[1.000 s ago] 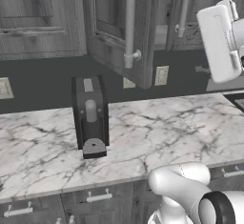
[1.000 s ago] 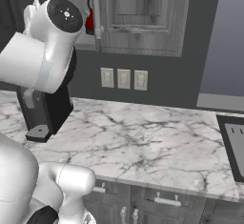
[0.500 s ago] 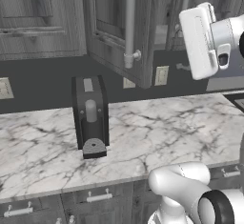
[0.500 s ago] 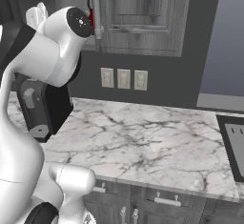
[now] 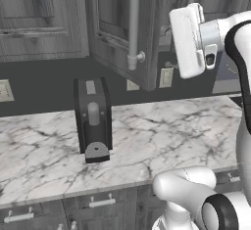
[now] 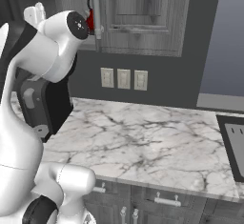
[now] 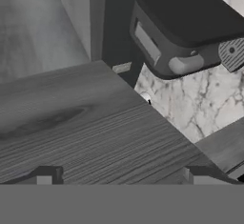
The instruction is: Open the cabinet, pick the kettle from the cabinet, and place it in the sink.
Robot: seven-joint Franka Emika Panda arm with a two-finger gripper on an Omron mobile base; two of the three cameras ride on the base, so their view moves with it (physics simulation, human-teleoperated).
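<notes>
The cabinet (image 5: pixel 115 26) hangs over the counter with one grey wood-grain door swung out, its silver bar handle (image 5: pixel 133 23) facing the room. A sliver of the red kettle (image 6: pixel 90 22) shows inside, behind the handle (image 6: pixel 96 13) and close to my arm. My gripper (image 7: pixel 123 178) is open, its two tips wide apart over a grey wood-grain panel (image 7: pixel 81 123), with nothing between them. My white hand (image 5: pixel 188 40) hovers just right of the open door. The sink (image 6: pixel 234 144) lies at the counter's far right edge.
A black countertop appliance (image 5: pixel 93 119) stands on the white marble counter (image 5: pixel 162 136) below the open door, also seen from above as appliance (image 7: pixel 190 27). Wall outlets (image 6: pixel 124 78) sit on the dark backsplash. Drawers with short handles (image 6: pixel 167 201) run under the counter.
My arm has swung left and the hand has come in from the right edge toward the open cabinet door. The jaws stay open.
</notes>
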